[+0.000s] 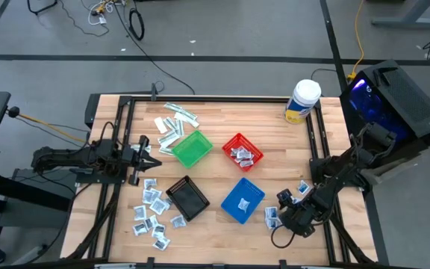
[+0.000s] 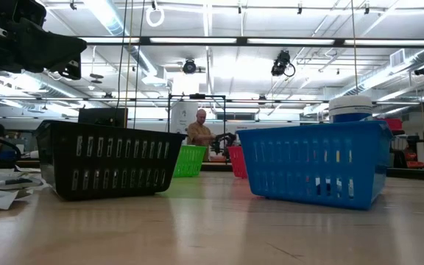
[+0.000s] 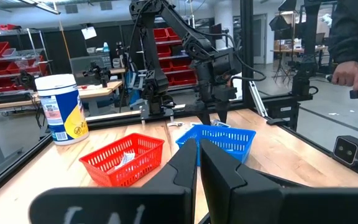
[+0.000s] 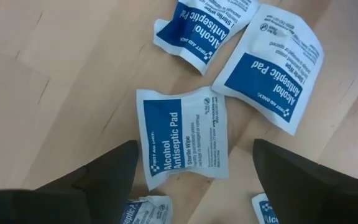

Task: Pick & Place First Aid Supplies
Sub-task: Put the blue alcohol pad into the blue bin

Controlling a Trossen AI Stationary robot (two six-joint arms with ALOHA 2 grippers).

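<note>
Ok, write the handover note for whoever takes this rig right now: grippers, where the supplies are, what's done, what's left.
Right gripper: open, fingers straddling an alcohol pad in the small pile right of the blue basket. Nothing held.
Left gripper: shut, empty, waiting just left of the green basket.
Done: several packets in the red basket, one in the blue basket.
Left: strips loose above the green basket; a big scatter of sachets left of the black basket; the right-hand pile. Green and black baskets look empty.
Likely next: close on the straddled pad.
</note>
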